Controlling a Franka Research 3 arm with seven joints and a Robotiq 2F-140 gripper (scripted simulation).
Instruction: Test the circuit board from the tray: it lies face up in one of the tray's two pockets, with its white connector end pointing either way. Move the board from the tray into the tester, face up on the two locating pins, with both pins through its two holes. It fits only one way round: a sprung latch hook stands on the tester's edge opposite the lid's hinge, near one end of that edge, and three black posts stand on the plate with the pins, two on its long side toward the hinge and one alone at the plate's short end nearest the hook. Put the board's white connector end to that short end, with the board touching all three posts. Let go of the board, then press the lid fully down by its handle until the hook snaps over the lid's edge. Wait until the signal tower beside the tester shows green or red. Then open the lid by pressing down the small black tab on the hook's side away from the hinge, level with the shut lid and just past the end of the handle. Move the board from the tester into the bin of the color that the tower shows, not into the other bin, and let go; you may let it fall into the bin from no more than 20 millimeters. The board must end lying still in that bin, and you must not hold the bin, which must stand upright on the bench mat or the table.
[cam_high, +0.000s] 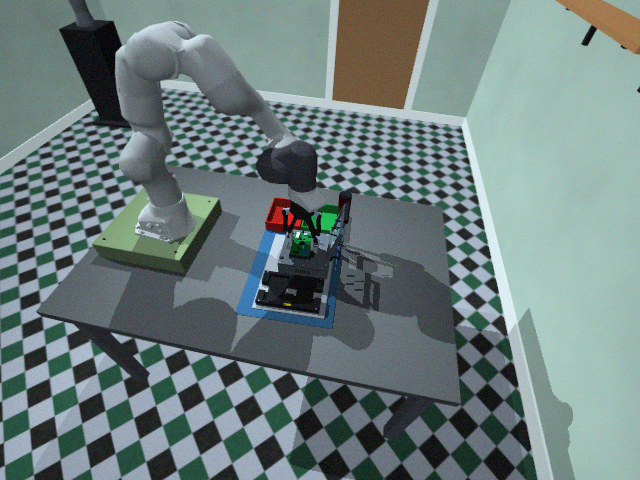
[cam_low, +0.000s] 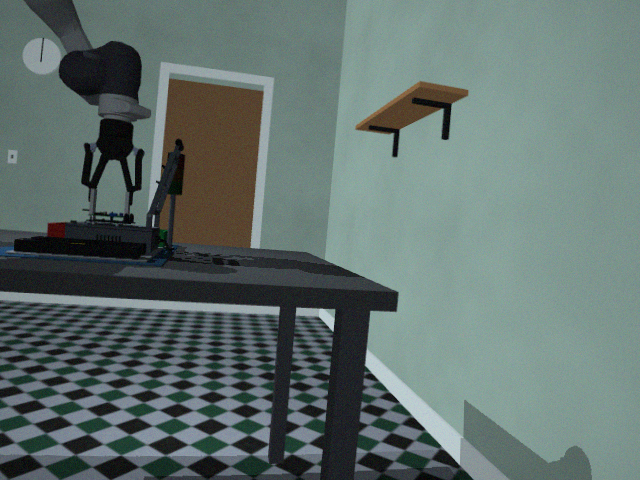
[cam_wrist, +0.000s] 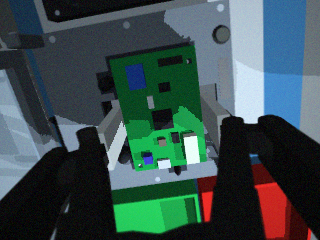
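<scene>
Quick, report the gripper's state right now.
Gripper: shut on the circuit board, fingers on its two long edges, over the tester.
</scene>
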